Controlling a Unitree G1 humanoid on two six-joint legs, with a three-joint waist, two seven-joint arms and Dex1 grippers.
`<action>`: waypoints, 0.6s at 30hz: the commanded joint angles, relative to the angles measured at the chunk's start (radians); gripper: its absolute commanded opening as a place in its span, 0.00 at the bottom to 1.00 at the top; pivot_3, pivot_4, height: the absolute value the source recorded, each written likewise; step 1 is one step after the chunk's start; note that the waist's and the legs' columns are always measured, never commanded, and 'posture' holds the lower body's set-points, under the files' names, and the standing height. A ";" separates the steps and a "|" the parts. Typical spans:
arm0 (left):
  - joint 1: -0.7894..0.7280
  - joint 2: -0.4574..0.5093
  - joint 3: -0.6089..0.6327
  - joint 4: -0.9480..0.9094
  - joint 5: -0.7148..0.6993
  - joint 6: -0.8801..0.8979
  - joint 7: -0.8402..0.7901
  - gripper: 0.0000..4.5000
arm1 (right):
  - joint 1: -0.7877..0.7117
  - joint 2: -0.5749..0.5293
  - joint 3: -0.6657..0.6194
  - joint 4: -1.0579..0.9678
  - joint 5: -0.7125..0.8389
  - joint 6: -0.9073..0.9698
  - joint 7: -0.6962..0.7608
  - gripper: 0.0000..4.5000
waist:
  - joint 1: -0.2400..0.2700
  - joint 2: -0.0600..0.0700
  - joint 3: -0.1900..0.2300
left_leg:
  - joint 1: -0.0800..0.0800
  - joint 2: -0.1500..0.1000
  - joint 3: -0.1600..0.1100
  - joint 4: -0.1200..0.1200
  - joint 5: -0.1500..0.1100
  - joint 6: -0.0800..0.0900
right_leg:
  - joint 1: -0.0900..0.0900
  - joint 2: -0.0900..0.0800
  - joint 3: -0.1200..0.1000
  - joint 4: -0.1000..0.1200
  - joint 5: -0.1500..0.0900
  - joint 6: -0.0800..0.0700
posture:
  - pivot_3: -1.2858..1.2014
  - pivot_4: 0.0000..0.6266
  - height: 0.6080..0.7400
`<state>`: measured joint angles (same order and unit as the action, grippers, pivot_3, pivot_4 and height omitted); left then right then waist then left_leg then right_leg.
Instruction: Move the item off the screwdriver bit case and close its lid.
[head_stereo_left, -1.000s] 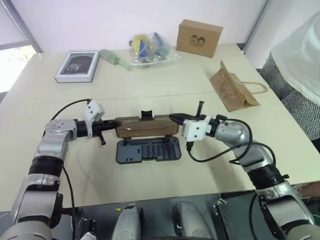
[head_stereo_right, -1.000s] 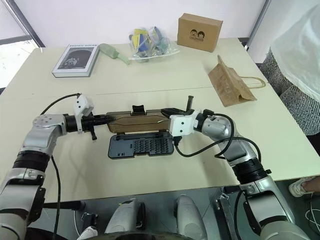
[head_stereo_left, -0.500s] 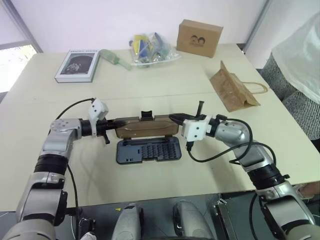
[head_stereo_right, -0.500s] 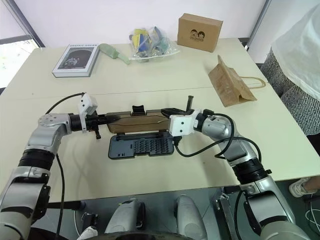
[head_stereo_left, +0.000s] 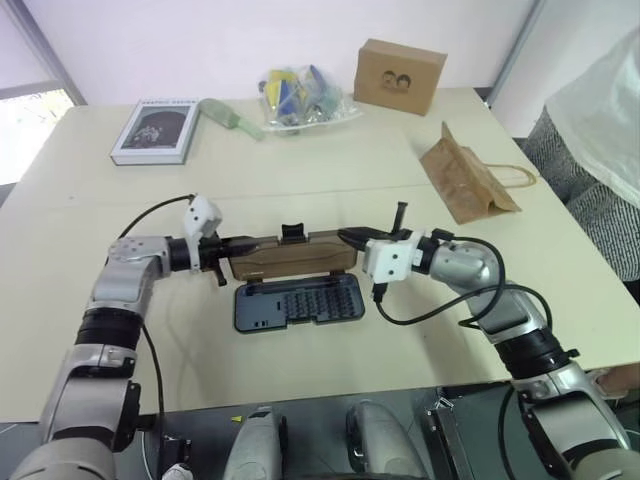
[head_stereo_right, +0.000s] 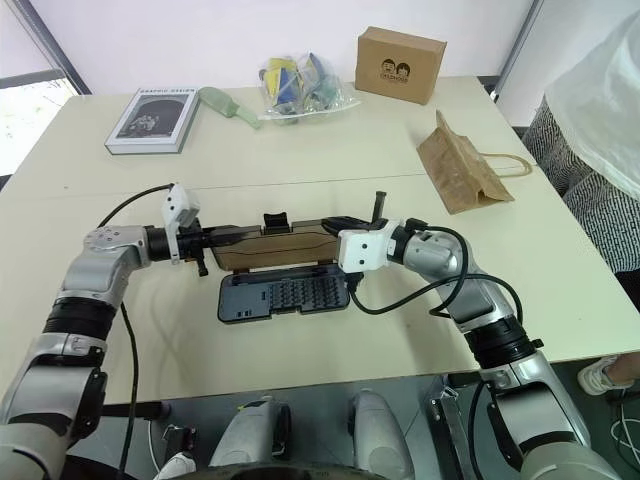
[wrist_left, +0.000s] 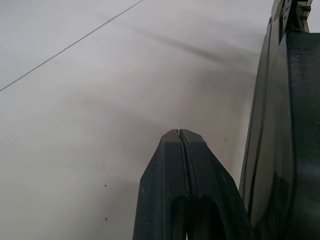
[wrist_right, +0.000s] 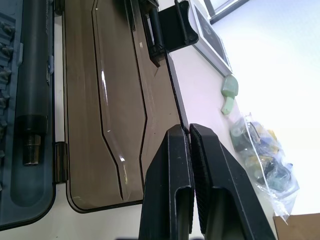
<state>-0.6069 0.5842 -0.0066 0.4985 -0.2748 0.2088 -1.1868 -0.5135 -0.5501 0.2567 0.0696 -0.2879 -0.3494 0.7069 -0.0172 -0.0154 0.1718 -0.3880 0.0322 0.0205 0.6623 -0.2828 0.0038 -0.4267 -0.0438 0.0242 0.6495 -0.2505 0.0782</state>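
Observation:
The screwdriver bit case lies open in the middle of the table, its dark tray (head_stereo_left: 298, 302) flat with rows of bits. Its brown lid (head_stereo_left: 290, 256) stands raised on its long edge, the black latch clip (head_stereo_left: 292, 232) on top. The item, a brown paper bag (head_stereo_left: 468, 180), lies on the table to the far right, apart from the case. My left gripper (head_stereo_left: 226, 247) is shut at the lid's left end, with the lid's edge (wrist_left: 280, 125) close beside it. My right gripper (head_stereo_left: 346, 236) is shut, its fingertips (wrist_right: 180, 131) against the lid's upper right edge.
Along the far edge lie a grey book (head_stereo_left: 153, 131), a pale green brush (head_stereo_left: 230, 117), a clear bag of coloured items (head_stereo_left: 300, 95) and a cardboard box (head_stereo_left: 399, 75). A person (head_stereo_left: 600, 120) stands at the table's right side.
My left gripper has edged to the right, closer to the lid's left end. The right gripper, the lid and the paper bag have stayed put.

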 joint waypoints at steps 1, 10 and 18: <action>-0.012 0.000 0.013 -0.023 -0.006 -0.019 -0.001 0.00 | 0.013 -0.011 0.017 -0.011 0.010 0.010 0.029 0.01 | 0.000 0.000 0.000 | 0.000 0.000 0.000 0.000 0.000 0.000 | 0.000 0.000 0.000 0.000 0.000 0.000 | 0.52 0.24 1.00; -0.020 -0.006 0.011 -0.004 0.005 -0.041 0.002 0.00 | 0.019 -0.049 0.013 -0.059 0.057 0.091 0.122 0.79 | 0.004 0.000 0.000 | -0.001 0.000 0.000 0.001 0.000 0.000 | 0.000 0.000 0.000 0.000 0.000 0.000 | 0.52 0.24 1.00; -0.026 -0.007 0.008 -0.005 0.006 -0.049 0.000 0.00 | 0.017 -0.168 -0.090 -0.190 0.181 0.285 0.257 1.00 | 0.005 0.000 0.000 | -0.001 0.000 0.000 0.001 0.000 0.000 | 0.000 -0.001 -0.001 0.000 0.000 0.000 | 0.52 0.24 1.00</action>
<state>-0.6125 0.5746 -0.0089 0.5085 -0.2682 0.1702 -1.1864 -0.4876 -0.6891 0.2347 -0.0569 -0.1619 -0.1077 0.9390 -0.0125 -0.0152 0.1720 -0.3894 0.0319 0.0201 0.6634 -0.2828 0.0038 -0.4269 -0.0444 0.0236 0.6494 -0.2504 0.0783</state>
